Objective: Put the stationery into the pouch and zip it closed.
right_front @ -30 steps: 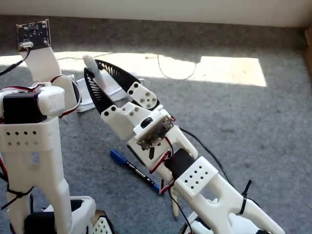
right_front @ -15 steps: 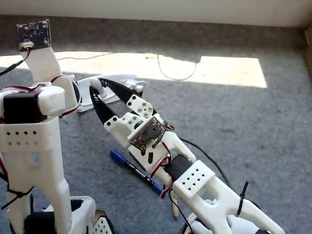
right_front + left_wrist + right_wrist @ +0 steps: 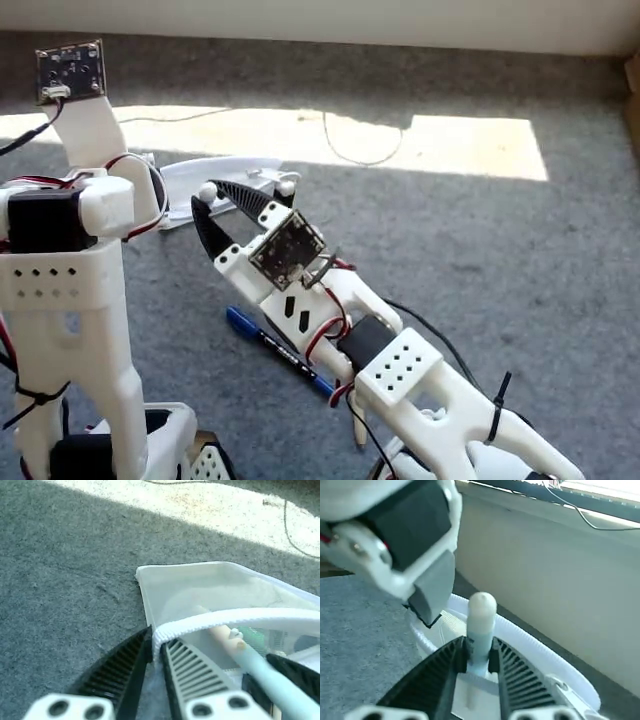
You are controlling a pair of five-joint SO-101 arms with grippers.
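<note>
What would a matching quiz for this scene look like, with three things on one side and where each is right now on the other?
Things:
1. blue pen
2. pale pen
3. pouch

Places:
A. pinched at its rim by the left gripper
B. lying loose on the carpet
C. clamped in the right gripper, over the pouch

Pairs: 1-B, 2-C, 3-A
</note>
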